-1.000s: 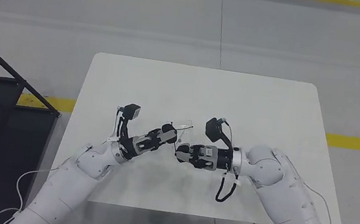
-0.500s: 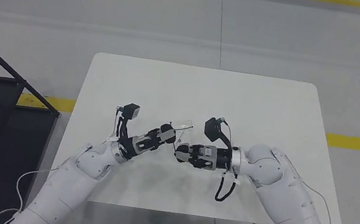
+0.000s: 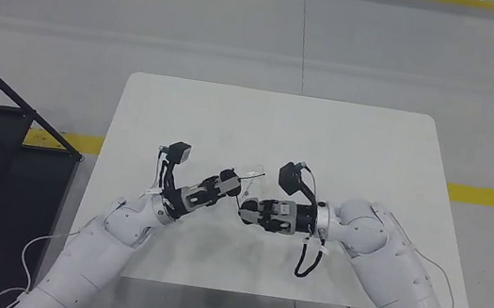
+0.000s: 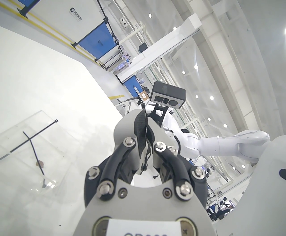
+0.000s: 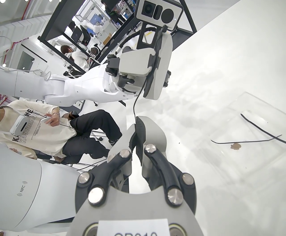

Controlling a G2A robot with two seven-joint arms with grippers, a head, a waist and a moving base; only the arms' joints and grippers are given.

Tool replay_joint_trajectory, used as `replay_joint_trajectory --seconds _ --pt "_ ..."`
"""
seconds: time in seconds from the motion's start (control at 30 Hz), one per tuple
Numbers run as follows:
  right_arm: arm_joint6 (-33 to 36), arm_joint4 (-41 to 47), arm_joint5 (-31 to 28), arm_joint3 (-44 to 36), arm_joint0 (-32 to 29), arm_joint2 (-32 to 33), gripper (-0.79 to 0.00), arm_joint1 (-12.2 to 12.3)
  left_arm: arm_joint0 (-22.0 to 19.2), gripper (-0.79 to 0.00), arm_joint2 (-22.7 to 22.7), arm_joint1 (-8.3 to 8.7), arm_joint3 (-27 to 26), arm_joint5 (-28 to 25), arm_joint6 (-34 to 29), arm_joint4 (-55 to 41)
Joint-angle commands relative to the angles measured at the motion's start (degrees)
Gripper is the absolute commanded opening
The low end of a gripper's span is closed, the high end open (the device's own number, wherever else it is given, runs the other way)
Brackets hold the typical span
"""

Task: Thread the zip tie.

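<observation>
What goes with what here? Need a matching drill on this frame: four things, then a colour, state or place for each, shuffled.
Things:
1. held tie
2. spare ties
3. tray
4. table

Colour, state or place:
A. white
B. crossed, lying in the tray
C. pinched by left hand and right hand
D. clear

Pairs: 1-C, 2-B, 3-D, 4-A
</observation>
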Motion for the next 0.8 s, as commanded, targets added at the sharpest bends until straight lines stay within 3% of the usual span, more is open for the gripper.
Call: replay_joint_trajectory --seconds 0.0,0.27,0.3,0.33,0.37,0.4,0.43,0.53,0.67,0.77 --pt "-0.1 0.2 0.1 0.2 0.0 0.1 -0.785 0.0 0.0 -0.785 -0.1 -0.02 0.1 0.0 0.2 0.1" --pt "0.1 0.9 0.3 0.4 -0.2 0.5 -0.785 0.3 0.1 -0.785 -0.8 -0.02 0.3 -0.3 0.6 0.4" --pt "0.1 1.0 0.4 0.4 -0.2 0.5 -0.745 0.3 0.2 -0.785 -0.9 -0.02 0.2 -0.3 0.6 0.4" --pt "0.0 1.1 0.5 0.4 -0.3 0.6 -0.397 0.3 0.2 -0.785 -1.0 -0.01 0.2 -0.3 0.6 0.5" --pt "-0.1 1.1 0.6 0.4 -0.3 0.7 -0.2 0.4 0.2 -0.785 -1.1 0.0 0.2 -0.4 0.7 0.6" --pt "-0.3 1.2 0.7 0.5 -0.4 0.9 -0.071 0.4 0.3 -0.785 -1.4 0.03 0.2 -0.5 0.8 0.7" --pt "-0.6 1.2 0.8 0.6 -0.4 1.3 -0.028 0.5 0.3 -0.785 -1.7 0.08 0.2 -0.7 1.0 1.2" --pt "-1.9 2.0 1.7 0.9 -0.8 3.2 0.0 1.0 0.7 -0.785 -3.2 0.31 0.1 -1.2 2.1 3.0" --pt "-2.9 -2.9 9.5 0.6 0.4 5.0 0.0 1.3 1.2 -0.785 -5.7 0.82 -0.6 -2.3 2.5 6.8" --pt "-3.3 -6.1 15.8 0.7 2.1 4.6 -0.092 1.0 2.2 -0.785 -7.5 1.13 -1.5 -3.4 3.8 11.2"
